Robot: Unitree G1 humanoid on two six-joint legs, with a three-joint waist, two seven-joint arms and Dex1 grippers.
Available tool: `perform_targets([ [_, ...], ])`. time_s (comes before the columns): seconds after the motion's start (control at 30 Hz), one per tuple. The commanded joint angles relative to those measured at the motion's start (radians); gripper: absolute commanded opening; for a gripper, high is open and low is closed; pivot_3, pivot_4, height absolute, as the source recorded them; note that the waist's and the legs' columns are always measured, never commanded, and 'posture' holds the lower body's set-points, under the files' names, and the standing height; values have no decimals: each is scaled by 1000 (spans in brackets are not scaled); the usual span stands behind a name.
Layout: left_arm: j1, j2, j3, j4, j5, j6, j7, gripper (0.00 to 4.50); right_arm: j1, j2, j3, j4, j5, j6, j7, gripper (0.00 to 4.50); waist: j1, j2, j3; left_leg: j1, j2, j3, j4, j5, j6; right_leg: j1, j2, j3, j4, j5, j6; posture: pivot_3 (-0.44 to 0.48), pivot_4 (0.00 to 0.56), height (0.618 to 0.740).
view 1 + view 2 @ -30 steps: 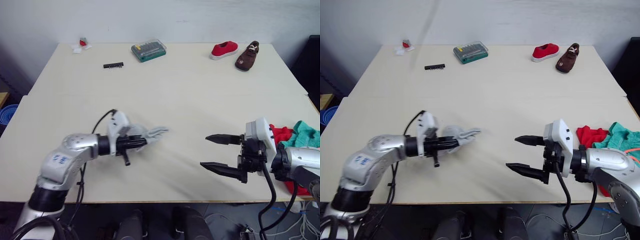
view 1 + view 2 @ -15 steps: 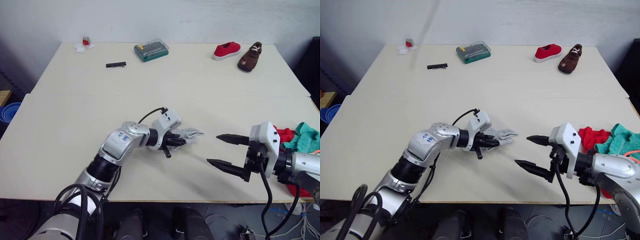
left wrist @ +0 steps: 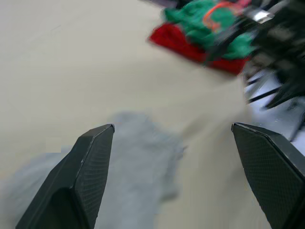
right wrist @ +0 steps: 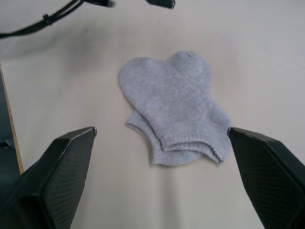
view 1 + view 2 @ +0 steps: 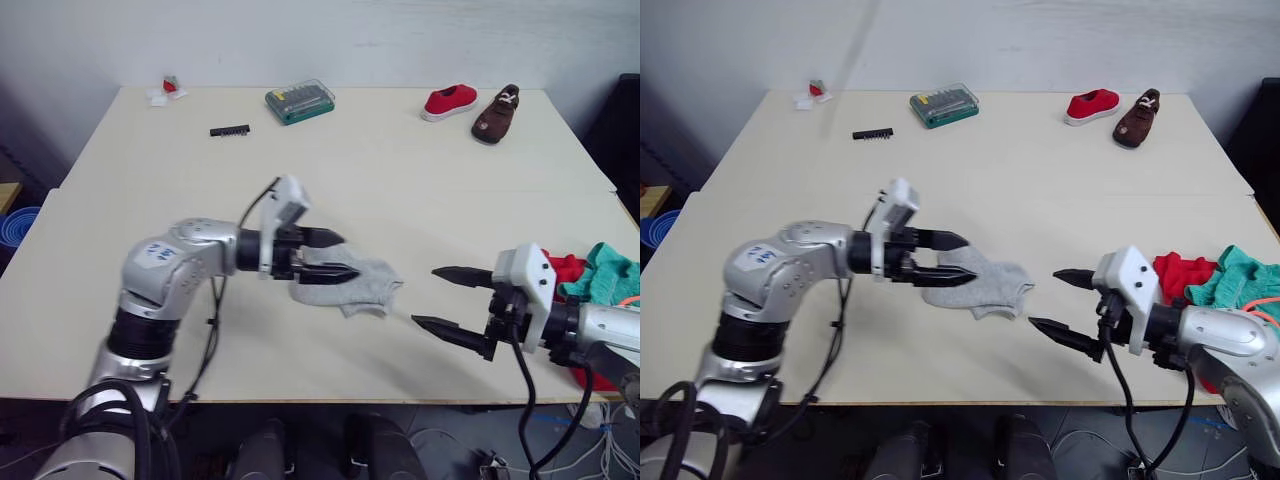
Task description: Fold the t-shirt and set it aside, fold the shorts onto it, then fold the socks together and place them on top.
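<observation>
Two light grey knit socks (image 4: 174,102) lie stacked flat on the cream table (image 5: 400,170), just beyond the spread fingers of the left gripper (image 5: 336,254); the right gripper (image 5: 450,301), fingers wide, faces them nearby.

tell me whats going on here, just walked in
A two-armed robot is folding laundry at a table. The grey socks lie stacked one on the other near the table's front edge. The left gripper is open just over them, and the right gripper is open beside them. The red t-shirt and teal shorts are piled at the robot's right.
</observation>
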Motion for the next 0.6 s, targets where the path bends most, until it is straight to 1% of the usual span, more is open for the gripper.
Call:
perform_targets([
  [0.03,18,54,-38,120,129,-255,-69,4141,-30,-17,82,-15,-133,-97,3,4500,1,0,0,0,0,0,0,0,0,0,0,0,0,0,0,0,150,740],
  [0.13,-42,17,-40,293,180,-352,-58,4141,-53,-1,156,0,-208,-140,3,4500,18,0,0,-1,-1,0,1,0,0,-1,-1,-1,0,0,0,0,150,740],
  [0.23,-96,-21,-53,423,231,-459,-76,4141,-79,24,201,16,-249,-150,-17,4500,27,-2,1,-4,0,-1,4,-1,2,-1,-1,-2,0,0,0,0,150,740],
  [0.3,-132,-50,-57,492,244,-488,-90,4141,-80,38,204,8,-251,-138,-25,4500,28,-2,1,-7,-1,-1,6,-2,3,-2,-1,-3,0,0,0,0,150,740],
  [0.4,-195,-101,-79,610,281,-540,-113,4141,-46,40,186,-27,-245,-140,-17,4500,27,-2,1,-8,-1,-2,7,-2,4,-3,-1,-4,0,0,1,0,150,740],
  [0.6,-311,-186,-111,843,354,-619,-149,4141,-12,53,156,-63,-226,-134,-30,4500,22,-3,1,-8,-1,-2,8,-2,4,-3,0,-5,0,0,1,0,150,740],
])
